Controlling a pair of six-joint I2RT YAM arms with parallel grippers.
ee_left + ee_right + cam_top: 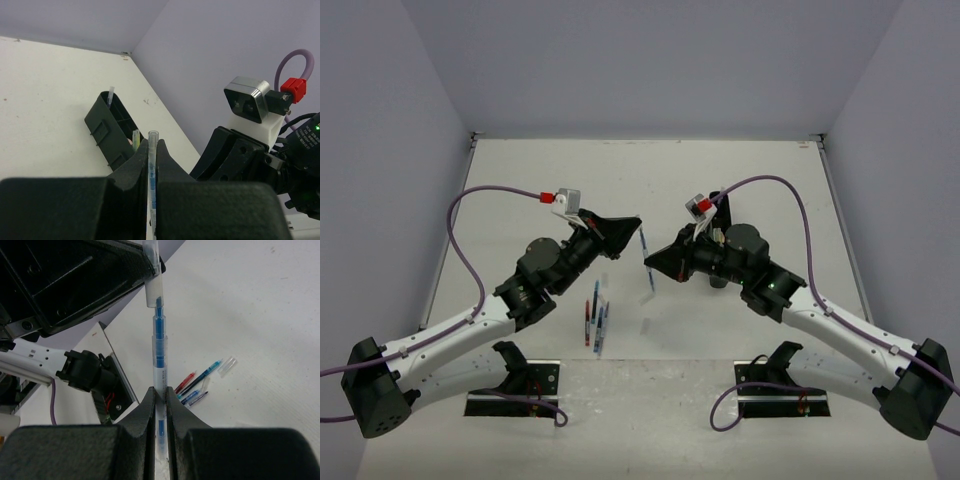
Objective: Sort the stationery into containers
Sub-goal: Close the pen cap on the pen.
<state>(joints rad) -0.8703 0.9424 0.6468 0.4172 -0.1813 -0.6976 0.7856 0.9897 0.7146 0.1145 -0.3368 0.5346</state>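
Above the table (720,180), left gripper (152,147) clamps an end and right gripper (160,395) the middle of a clear, blue-cored pen (158,347)

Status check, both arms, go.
One blue pen pinched by both: left claw shut, right claw shut. Ahead of left, black tray with pale pen standing in it. On table, loose pens. Nothing seen blocking.
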